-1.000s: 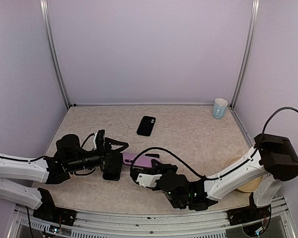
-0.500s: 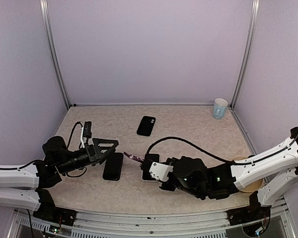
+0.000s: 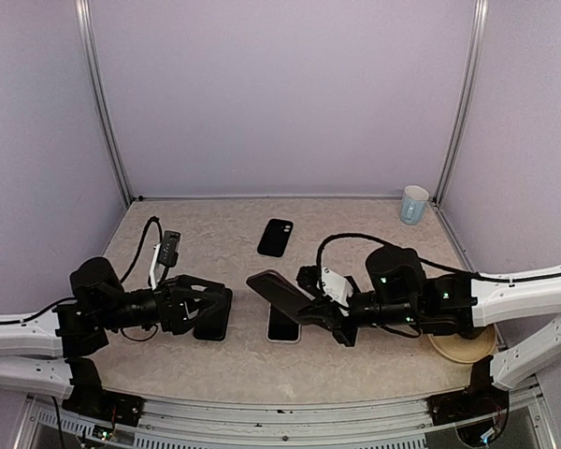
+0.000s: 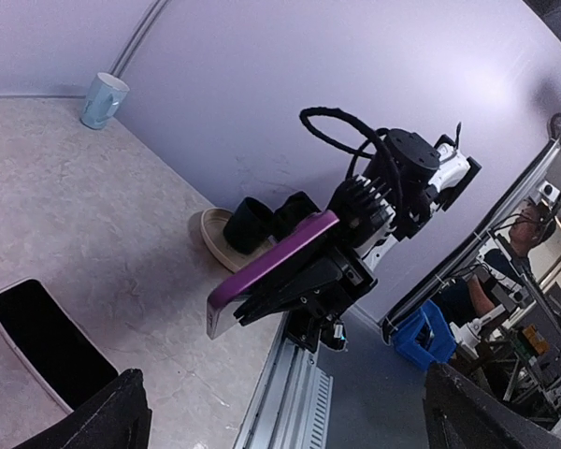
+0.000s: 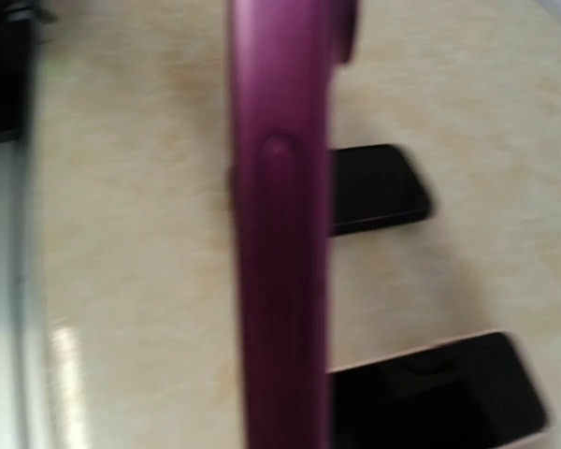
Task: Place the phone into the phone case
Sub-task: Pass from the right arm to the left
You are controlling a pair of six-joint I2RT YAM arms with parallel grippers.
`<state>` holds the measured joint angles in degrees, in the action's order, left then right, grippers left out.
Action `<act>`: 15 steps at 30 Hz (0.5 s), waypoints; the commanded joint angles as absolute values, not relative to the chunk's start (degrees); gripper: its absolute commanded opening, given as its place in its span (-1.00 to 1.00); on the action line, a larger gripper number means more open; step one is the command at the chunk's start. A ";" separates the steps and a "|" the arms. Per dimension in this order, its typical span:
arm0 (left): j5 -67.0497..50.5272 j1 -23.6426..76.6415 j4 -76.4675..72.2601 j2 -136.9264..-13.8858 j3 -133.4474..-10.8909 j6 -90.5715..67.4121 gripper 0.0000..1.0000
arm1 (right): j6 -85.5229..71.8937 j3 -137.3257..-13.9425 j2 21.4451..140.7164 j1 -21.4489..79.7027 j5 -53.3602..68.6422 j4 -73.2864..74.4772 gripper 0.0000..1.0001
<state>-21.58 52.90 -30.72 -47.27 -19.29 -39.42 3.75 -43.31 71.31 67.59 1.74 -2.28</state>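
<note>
My right gripper [image 3: 306, 311] is shut on a purple phone case [image 3: 274, 291] and holds it tilted above the table. The case shows edge-on in the right wrist view [image 5: 280, 234] and in the left wrist view [image 4: 271, 271]. Under it a dark phone with a pale rim [image 3: 282, 325] lies flat; it also shows in the left wrist view [image 4: 47, 341] and the right wrist view [image 5: 439, 393]. My left gripper [image 3: 206, 309] is open and empty, its fingers [image 4: 112, 421] wide apart, over a black phone [image 3: 215, 324].
Another black phone [image 3: 275, 237] lies farther back at the middle. A pale blue cup [image 3: 413, 204] stands at the back right corner. A wooden plate [image 3: 460, 344] sits under the right arm near the front right edge.
The right gripper has lifted the purple case higher above the table and swung right with it, uncovering the pale-rimmed phone. The left gripper drew back to the left, then returned over the black phone.
</note>
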 commanded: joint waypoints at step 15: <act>-24.58 59.38 -20.32 -56.43 -29.27 -25.48 0.88 | 3.07 -46.39 75.79 66.05 29.31 4.11 -1.00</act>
<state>-22.41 58.74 -21.78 -55.40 -26.85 -28.60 2.92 -43.35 73.80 66.54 23.86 3.77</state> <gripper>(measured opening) 0.949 0.062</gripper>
